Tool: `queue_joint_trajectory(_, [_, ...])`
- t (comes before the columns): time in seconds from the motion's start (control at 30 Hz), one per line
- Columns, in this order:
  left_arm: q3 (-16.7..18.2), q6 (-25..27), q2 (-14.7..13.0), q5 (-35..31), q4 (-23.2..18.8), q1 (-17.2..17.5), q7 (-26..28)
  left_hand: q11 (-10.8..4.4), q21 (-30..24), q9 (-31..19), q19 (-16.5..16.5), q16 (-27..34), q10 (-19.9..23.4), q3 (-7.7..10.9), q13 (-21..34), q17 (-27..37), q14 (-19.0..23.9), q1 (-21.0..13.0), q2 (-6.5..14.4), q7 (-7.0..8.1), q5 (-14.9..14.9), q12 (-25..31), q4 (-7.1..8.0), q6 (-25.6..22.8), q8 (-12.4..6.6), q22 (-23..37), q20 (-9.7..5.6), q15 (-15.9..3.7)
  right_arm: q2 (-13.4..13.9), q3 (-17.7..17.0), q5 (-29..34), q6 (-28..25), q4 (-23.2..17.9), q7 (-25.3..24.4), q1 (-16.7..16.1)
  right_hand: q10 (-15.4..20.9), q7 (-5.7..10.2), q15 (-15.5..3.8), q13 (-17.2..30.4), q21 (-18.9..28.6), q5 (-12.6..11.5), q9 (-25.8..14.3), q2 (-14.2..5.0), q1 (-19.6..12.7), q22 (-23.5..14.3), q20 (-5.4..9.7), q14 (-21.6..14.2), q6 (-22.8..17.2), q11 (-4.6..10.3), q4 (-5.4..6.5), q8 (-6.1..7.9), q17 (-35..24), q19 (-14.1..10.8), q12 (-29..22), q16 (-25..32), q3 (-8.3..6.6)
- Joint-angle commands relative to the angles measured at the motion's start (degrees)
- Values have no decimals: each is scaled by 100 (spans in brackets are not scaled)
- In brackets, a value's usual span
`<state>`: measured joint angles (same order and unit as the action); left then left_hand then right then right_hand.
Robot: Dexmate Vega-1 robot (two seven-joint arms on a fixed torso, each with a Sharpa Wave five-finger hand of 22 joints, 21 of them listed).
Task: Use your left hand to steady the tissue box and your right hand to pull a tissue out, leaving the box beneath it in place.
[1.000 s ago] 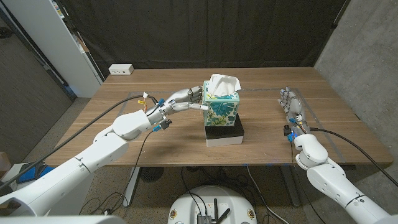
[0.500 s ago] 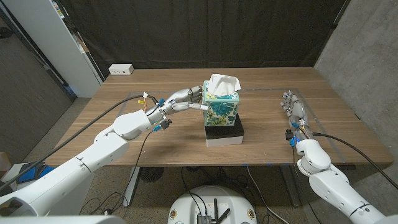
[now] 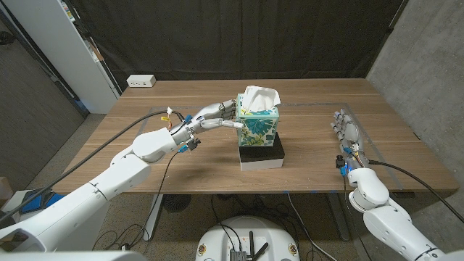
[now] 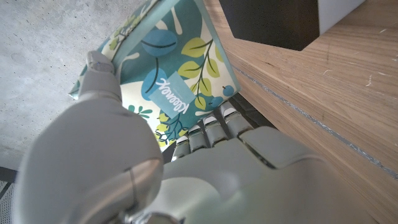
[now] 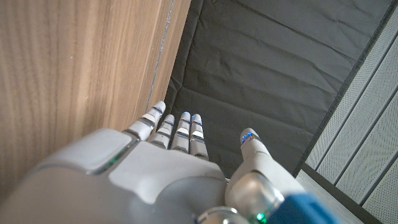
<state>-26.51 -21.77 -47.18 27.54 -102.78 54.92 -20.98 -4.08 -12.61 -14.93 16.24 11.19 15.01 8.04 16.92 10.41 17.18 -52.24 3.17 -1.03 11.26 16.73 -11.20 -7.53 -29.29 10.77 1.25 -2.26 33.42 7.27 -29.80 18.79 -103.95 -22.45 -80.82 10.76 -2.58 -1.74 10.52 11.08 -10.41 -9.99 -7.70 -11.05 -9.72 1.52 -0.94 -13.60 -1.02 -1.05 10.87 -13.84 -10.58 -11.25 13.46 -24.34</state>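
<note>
Tissue [image 3: 260,96] is the thing to take: a soft white tuft sprouting from the top of the tissue box [image 3: 259,125], and it should prove featherlight, limp and easy to tear if snatched sideways. The best hold looks to be a pinch low on the tuft, close to the slot, with a pull straight upward so the sheet slides free without dragging the carton along.

The tissue box itself is a leaf-printed cardboard cube, likely light, and the left hand holds it up in the air, clear of a flatter black-and-white box [image 3: 262,154] near the middle of the counter [image 3: 181,163]. That lower box must stay put, so any sideways tug is a risk.

Against the tissue box's left side sits the left hand [image 3: 215,115], its fingers [image 4: 211,127] laid on the printed wall, thumb stretched forward along the carton; it grips with the thumb in front and the fingers behind, so the steadying is by contact from two sides.

Well to the right of the tissue box, near the counter's right edge, the right hand [image 3: 346,130] holds nothing, its fingers [image 5: 177,130] straight and somewhat apart. It has the whole reach to the tuft yet to make.
</note>
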Motion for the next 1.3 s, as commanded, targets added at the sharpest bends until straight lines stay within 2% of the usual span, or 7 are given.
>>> queue_joint_trajectory(0.03, [-30,-38,46,-11,80,-62,-46,18,8,-173,30,-16,29,251,17,8,-9,-214,372,22,21,-11,220,-2,-42,15,-29,-231,-53,-168,74,59,-267,-113,-381,26,-21,-31,20,27,20,-30,-172,-24,-12,25,-35,-27,-26,-30,-7,-7,-44,14,10,-25])
queue_joint_trajectory(0.13, [-28,-54,62,66,113,-70,-93,36,8,-176,31,-19,12,260,23,7,-16,-214,371,22,21,-20,217,-4,-46,15,-28,-233,-105,-214,182,-17,-356,-298,-478,27,-27,-38,21,27,21,-31,-171,-24,-12,25,-30,-32,-35,-32,-5,-8,-48,14,8,-26])
queue_joint_trajectory(0.27, [-52,-11,51,51,121,-101,-123,17,9,-179,28,-20,20,271,30,7,-21,-210,372,21,22,-21,216,2,-50,16,-27,-233,-89,-276,14,-26,-409,-145,-585,26,-26,-41,21,26,23,-31,-169,-25,-12,19,-33,-31,-42,-35,-5,-8,-49,14,9,-26])
queue_joint_trajectory(0.33, [-58,-35,69,71,151,-116,-149,24,8,-181,29,-20,30,274,35,7,-24,-203,368,15,20,-19,217,-3,-55,16,-26,-231,-104,-278,232,-41,-468,-299,-640,29,-27,-32,21,27,24,-31,-169,-26,-12,17,-34,-32,-42,-37,-4,-8,-51,13,9,-27])
queue_joint_trajectory(0.67, [-75,-38,77,68,186,-143,-182,21,8,-190,26,-22,16,297,52,5,-34,-194,363,17,20,-34,213,6,-63,16,-34,-236,-144,-383,284,-129,-704,-347,-863,30,-25,-38,21,26,26,-31,-171,-36,-13,11,-30,-31,-31,-49,-4,-7,-58,13,6,-35])
queue_joint_trajectory(0.97, [-97,-55,95,121,222,-189,-278,33,6,-198,27,-22,13,316,68,4,-39,-181,357,21,19,-43,211,10,-73,16,-31,-238,-210,-415,263,-95,-746,-260,-932,33,-24,-27,21,28,28,-31,-174,-40,-13,13,-36,-29,-44,-53,-5,-7,-69,12,9,-39])
queue_joint_trajectory(1.3, [-129,-33,135,130,280,-249,-314,34,5,-205,26,-23,17,338,83,4,-46,-170,356,13,18,-49,211,14,-82,16,-35,-242,-343,-428,325,-264,-965,-467,-966,32,-18,-36,21,32,28,-31,-194,-37,-14,13,-35,-31,-48,-46,-4,-13,-87,13,11,-47])
